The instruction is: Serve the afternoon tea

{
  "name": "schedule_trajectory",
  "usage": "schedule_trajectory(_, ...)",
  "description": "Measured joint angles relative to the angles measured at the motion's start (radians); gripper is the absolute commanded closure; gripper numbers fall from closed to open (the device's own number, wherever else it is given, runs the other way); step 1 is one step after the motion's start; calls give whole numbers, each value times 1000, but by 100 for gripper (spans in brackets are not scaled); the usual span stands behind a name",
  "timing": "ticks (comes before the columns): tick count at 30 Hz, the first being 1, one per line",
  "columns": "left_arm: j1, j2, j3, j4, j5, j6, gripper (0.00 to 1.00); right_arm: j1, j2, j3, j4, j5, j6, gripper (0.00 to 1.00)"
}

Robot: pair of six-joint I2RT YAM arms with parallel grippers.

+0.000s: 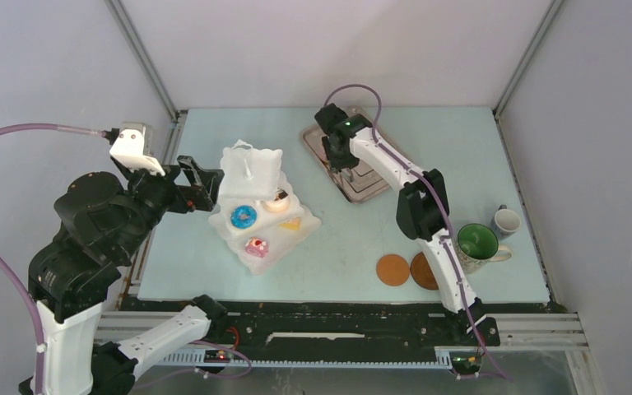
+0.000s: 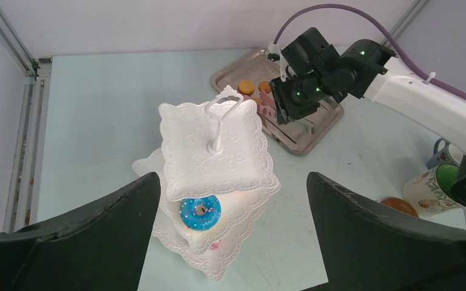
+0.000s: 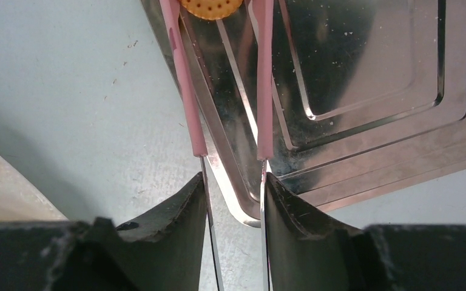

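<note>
The white three-tier stand (image 1: 251,169) holds a blue doughnut (image 1: 243,216), a small pink cake (image 1: 256,246) and a yellow cake slice (image 1: 290,223). My left gripper (image 1: 206,183) hovers open just left of the stand; in its wrist view the stand (image 2: 215,145) and the blue doughnut (image 2: 199,212) lie between the wide fingers of the left gripper (image 2: 232,179). My right gripper (image 3: 233,182) is shut on the pink tongs (image 3: 185,91) over the silver tray (image 3: 364,91). An orange biscuit (image 3: 209,7) sits between the tong arms; their tips are cut off.
A green-lined mug (image 1: 477,243) and a small white cup (image 1: 506,220) stand at the right edge. Two brown coasters (image 1: 393,269) lie near the right arm's base. More orange biscuits (image 2: 246,87) rest on the tray's far end. Frame posts rise at the back corners.
</note>
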Motion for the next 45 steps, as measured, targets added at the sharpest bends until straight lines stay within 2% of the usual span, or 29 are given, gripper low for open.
schedule_trajectory(12, 0, 0, 0, 0, 0, 0, 1, -18, -15, -92, 31, 0, -18, 80)
schedule_trajectory(15, 0, 0, 0, 0, 0, 0, 1, -40, -63, -165, 64, -11, -23, 83)
schedule_trajectory(27, 0, 0, 0, 0, 0, 0, 1, -148, -461, -635, 296, -164, -30, 86)
schedule_trajectory(32, 0, 2, 0, 0, -2, 1, 1, -171, -567, -760, 349, -239, -31, 88)
schedule_trajectory(41, -11, 2, -3, 0, -23, 0, 2, -113, -769, -808, 404, -352, -54, 88)
schedule_trajectory(45, -11, 11, -5, 1, -19, 1, 2, -2, -884, -808, 436, -372, -95, 88)
